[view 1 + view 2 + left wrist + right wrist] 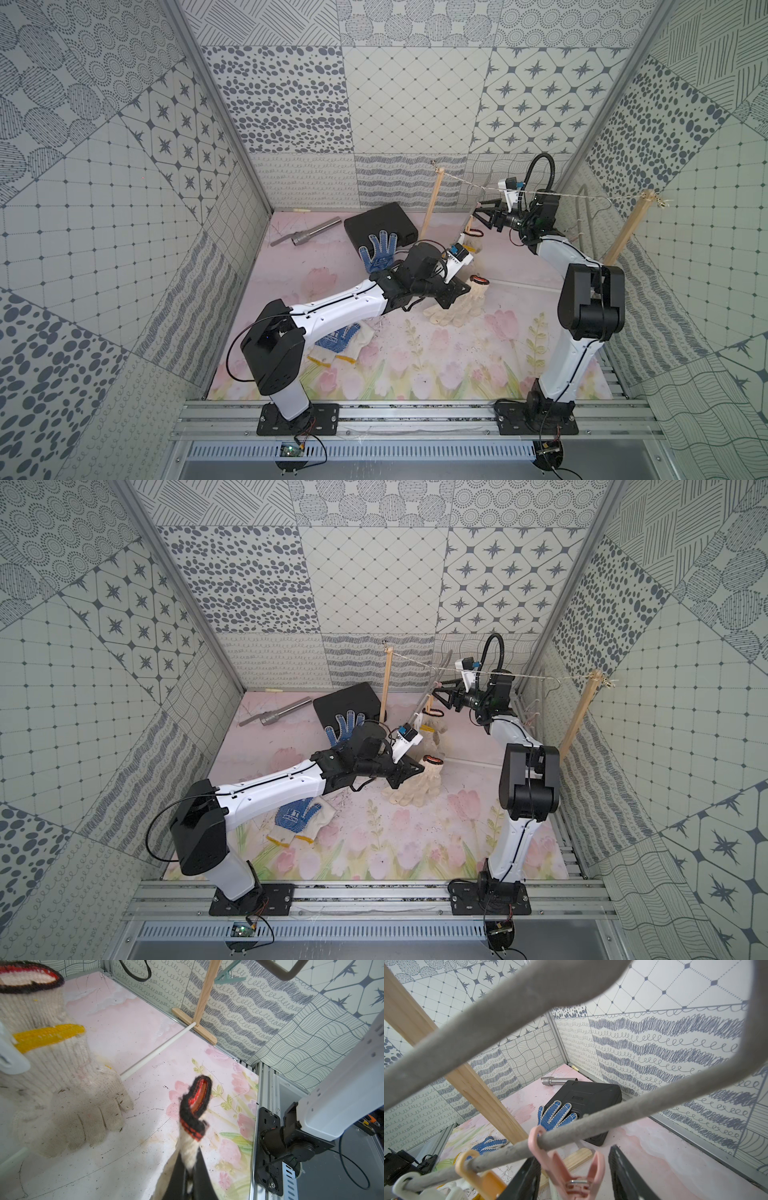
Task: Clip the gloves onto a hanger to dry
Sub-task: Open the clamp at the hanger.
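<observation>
My left gripper [190, 1160] is shut on a cream glove [190, 1147] just below its red-and-black cuff [197, 1105]; in both top views the glove [461, 309] trails onto the floor mat. The grey hanger [591, 1124] hangs from the string at the back right. On its lower bar sits a pink peg [571, 1169], and my right gripper [576, 1176] stands open with one finger on each side of it. Beside the left wrist a cream glove with a yellow cuff [62, 1084] hangs down. A blue-dotted glove [378, 251] lies on the black case, another [338, 336] under my left arm.
A black case [380, 222] and a metal tube [311, 232] lie at the back left. Two wooden posts [432, 199] [627, 232] carry a string [582, 195] across the back right. Orange [481, 1176] and white [402, 1186] pegs sit along the same bar.
</observation>
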